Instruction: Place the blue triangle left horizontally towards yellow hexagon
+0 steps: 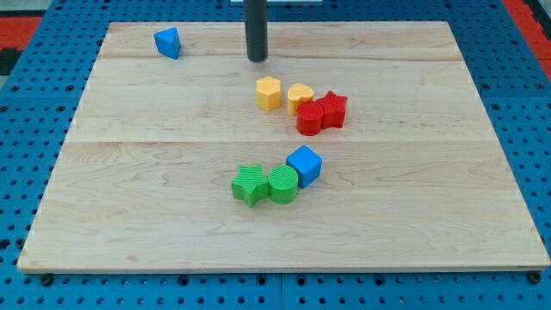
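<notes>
At the view's top, rod cut off by the frame, my tip point(257, 59) bare, touching nothing, well right of blue triangle point(168, 42).

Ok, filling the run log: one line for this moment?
my tip: top centre, touching nothing | blue triangle: top left, apart | yellow hexagon: below tip

A lab or robot test bench is suggested. A pale wooden board point(284, 232) is laid on a blue pegboard point(26, 172), whose regular holes are seen on every side of the board. Small coloured blocks point(284, 183), plainly moulded test pieces, are scattered on the board. Beyond the board's far corners, red patches point(34, 21) are glimpsed, possibly more perforated panel; the view is too cropped for certainty.
</notes>
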`<state>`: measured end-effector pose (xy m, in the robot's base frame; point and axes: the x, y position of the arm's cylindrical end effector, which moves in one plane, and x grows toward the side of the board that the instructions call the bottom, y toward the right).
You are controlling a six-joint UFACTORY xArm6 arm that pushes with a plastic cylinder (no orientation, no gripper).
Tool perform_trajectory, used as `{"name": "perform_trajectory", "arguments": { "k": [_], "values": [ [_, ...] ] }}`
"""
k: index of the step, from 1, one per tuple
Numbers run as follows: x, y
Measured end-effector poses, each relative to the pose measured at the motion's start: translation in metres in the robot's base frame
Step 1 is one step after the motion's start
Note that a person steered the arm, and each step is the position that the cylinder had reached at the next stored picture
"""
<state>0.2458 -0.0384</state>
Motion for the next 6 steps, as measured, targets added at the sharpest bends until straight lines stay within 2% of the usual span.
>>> {"name": "perform_trajectory", "arguments": {
  "k": [1,3,4,5,6],
  "values": [
    [-0.052,-0.047],
    [-0.018,-0.151],
    [-0.018,-0.161],
    [0.049,-0.160],
    [0.092,-0.199]
  ]
}}
